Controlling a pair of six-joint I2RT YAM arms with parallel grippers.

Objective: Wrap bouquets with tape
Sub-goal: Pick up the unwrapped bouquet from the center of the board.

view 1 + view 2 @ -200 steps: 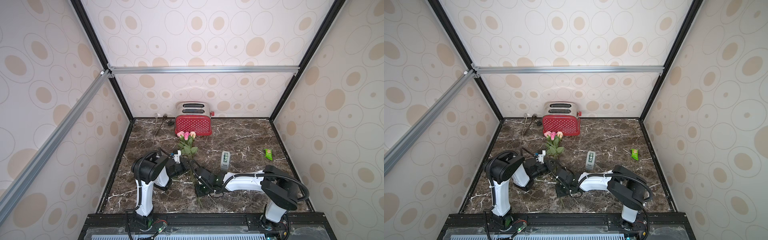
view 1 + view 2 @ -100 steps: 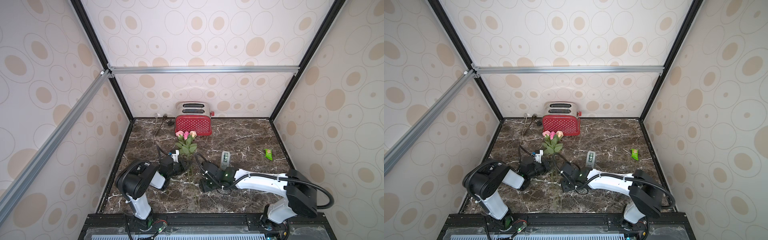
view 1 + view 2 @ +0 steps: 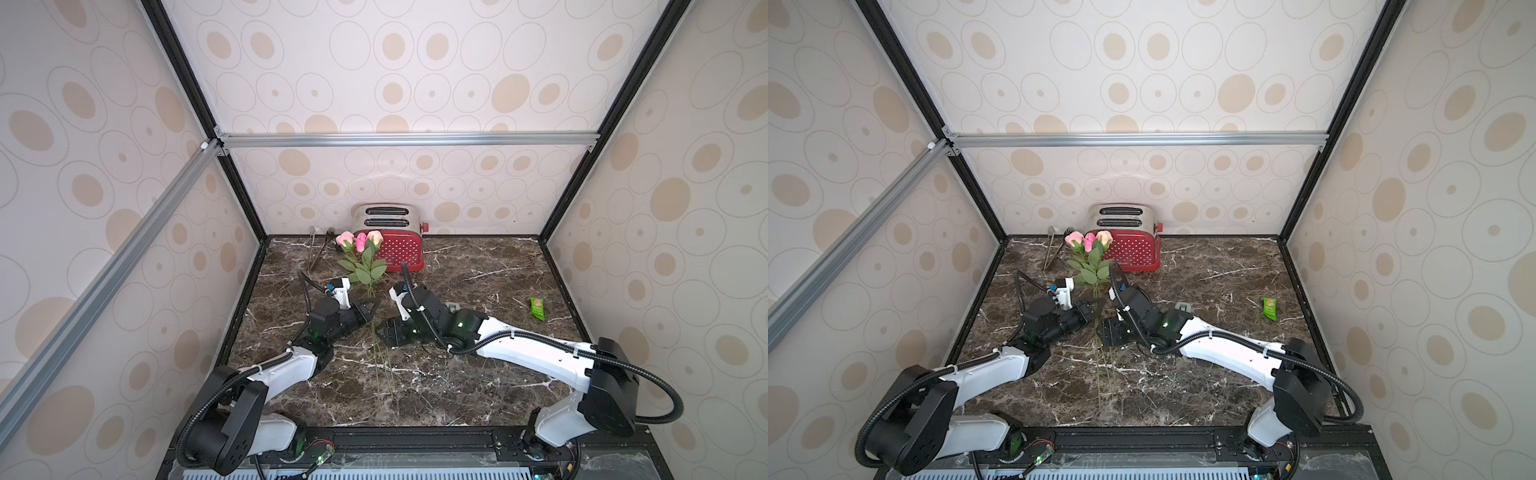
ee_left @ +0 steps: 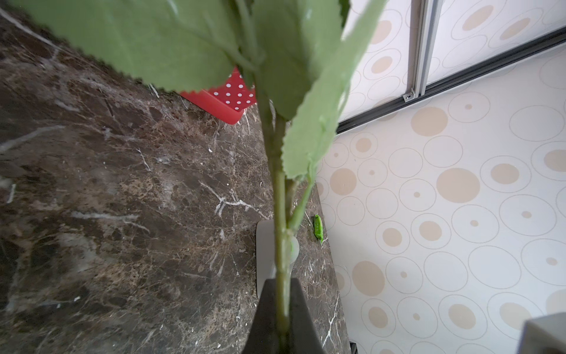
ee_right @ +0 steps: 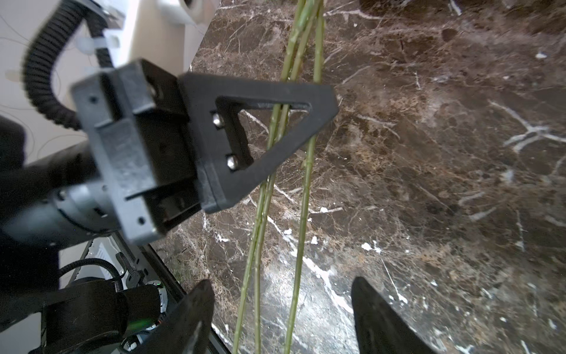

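Bouquets of three artificial pink and peach roses [image 3: 362,266] on thin green wire stems sit clamped below the leaves in your closed left tool [image 4: 281,309], your right tool [image 5: 281,294] open around the trailing stems over the bench; they look light, springy and slippery, so pinch them bunched.
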